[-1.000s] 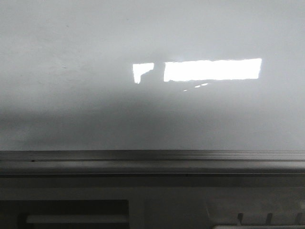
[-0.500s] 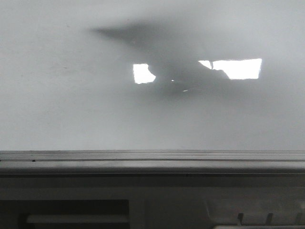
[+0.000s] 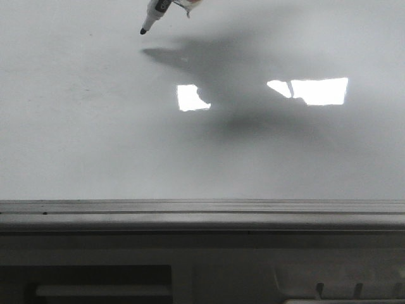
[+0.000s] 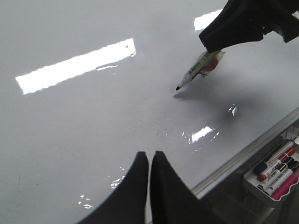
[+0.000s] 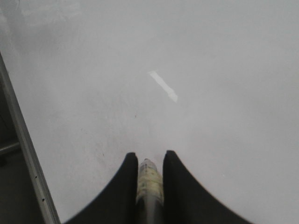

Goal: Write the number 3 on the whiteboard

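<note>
Marker (image 3: pixel 154 14) at 11 o'clock over whiteboard (image 3: pixel 95 139), tip just above the surface, pointing toward 7 o'clock; edge rail (image 3: pixel 202 215) along the 6 o'clock side.

Office or classroom: glossy whiteboard (image 3: pixel 95 139), tray of markers (image 4: pixel 276 170).

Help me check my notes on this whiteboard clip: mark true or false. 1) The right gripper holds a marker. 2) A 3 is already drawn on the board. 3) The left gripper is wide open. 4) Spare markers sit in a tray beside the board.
1) True: the right gripper is shut on the marker.
2) False: the whiteboard shows no stroke; the marker tip hangs near its shadow.
3) False: the left gripper has its fingers together, holding nothing.
4) True: spare markers lie in a tray past the board's edge rail.
</note>
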Robot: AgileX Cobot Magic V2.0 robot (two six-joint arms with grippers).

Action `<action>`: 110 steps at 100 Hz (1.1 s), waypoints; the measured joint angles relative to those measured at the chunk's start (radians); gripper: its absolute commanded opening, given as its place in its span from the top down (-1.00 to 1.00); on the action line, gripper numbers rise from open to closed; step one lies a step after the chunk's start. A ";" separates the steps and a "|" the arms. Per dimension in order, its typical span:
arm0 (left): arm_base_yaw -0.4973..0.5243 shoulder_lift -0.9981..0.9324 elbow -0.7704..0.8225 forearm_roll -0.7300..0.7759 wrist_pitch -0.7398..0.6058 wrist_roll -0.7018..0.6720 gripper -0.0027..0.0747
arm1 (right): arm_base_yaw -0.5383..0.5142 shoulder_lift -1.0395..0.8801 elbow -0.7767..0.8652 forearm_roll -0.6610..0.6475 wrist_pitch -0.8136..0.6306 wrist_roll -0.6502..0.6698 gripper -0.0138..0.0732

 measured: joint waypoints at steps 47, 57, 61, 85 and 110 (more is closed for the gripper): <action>0.000 0.000 0.002 -0.004 -0.069 0.000 0.99 | -0.135 -0.004 0.012 0.050 0.037 0.017 0.82; 0.000 0.000 0.002 -0.004 -0.069 0.000 0.99 | -0.159 -0.013 0.010 0.054 0.070 0.022 0.82; 0.000 0.000 0.002 -0.004 -0.069 0.000 0.99 | -0.165 -0.019 0.010 0.054 0.082 0.021 0.82; 0.000 0.000 0.002 -0.004 -0.071 0.000 0.99 | -0.158 -0.032 0.030 0.054 0.128 0.021 0.81; 0.000 0.000 0.002 -0.004 -0.091 0.000 0.99 | -0.069 0.016 0.069 0.080 0.049 0.023 0.81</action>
